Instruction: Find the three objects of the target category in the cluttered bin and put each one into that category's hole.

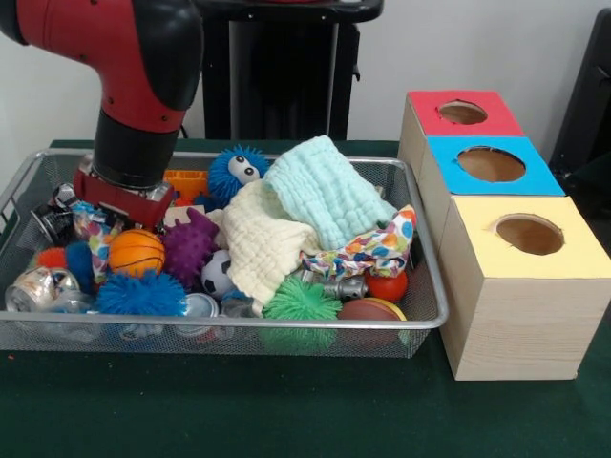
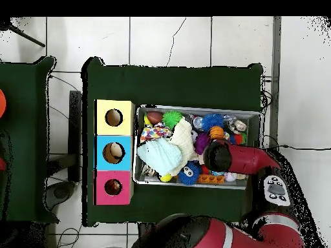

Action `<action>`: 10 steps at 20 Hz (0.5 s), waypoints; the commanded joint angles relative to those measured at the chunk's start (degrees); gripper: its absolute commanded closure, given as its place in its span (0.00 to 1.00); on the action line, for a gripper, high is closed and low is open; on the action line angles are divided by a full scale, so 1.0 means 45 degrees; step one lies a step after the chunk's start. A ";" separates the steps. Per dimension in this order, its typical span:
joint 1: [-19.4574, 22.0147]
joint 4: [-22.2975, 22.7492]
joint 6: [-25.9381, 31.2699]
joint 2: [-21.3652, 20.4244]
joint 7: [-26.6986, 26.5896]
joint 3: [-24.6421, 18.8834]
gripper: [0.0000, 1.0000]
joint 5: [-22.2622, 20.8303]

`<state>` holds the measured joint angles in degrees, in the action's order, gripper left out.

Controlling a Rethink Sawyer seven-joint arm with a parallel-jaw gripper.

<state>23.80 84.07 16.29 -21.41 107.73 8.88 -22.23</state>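
Note:
The wire mesh bin point(image 1: 420, 320) is crowded with toys. My gripper point(image 1: 124, 202) is down at its back left, its lower end lost among the clutter. Just in front of it lie an orange basketball point(image 1: 136, 251) and a purple spiky ball point(image 1: 189, 246). A small soccer ball point(image 1: 216, 274), a red ball point(image 1: 387, 285) and a brown ball point(image 1: 368, 309) are further right. A cream cloth point(image 1: 260, 243), a mint cloth point(image 1: 327, 189) and a patterned cloth point(image 1: 372, 250) cover the middle. From overhead the arm point(image 2: 223, 157) hides the bin's lower right part.
Beside the bin stand three wooden boxes with round holes: red point(image 1: 462, 113), blue point(image 1: 491, 164) and yellow point(image 1: 529, 234). Blue spiky balls point(image 1: 140, 294), a green one point(image 1: 302, 301), a blue one with eyes point(image 1: 237, 172) and silver cans point(image 1: 40, 286) also fill the bin.

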 commanded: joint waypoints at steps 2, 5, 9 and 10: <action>-0.0276 0.1239 0.0229 -0.0395 0.1399 -0.1518 1.00 0.0637; -0.0452 0.1268 0.0195 -0.0379 0.1615 -0.1319 1.00 0.0668; -0.1598 0.0941 0.0795 -0.0504 0.2226 0.0136 1.00 0.0566; -0.1730 0.0952 0.0827 -0.0540 0.2293 0.0287 1.00 0.0584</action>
<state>21.00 85.37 16.28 -23.48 107.73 11.08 -22.15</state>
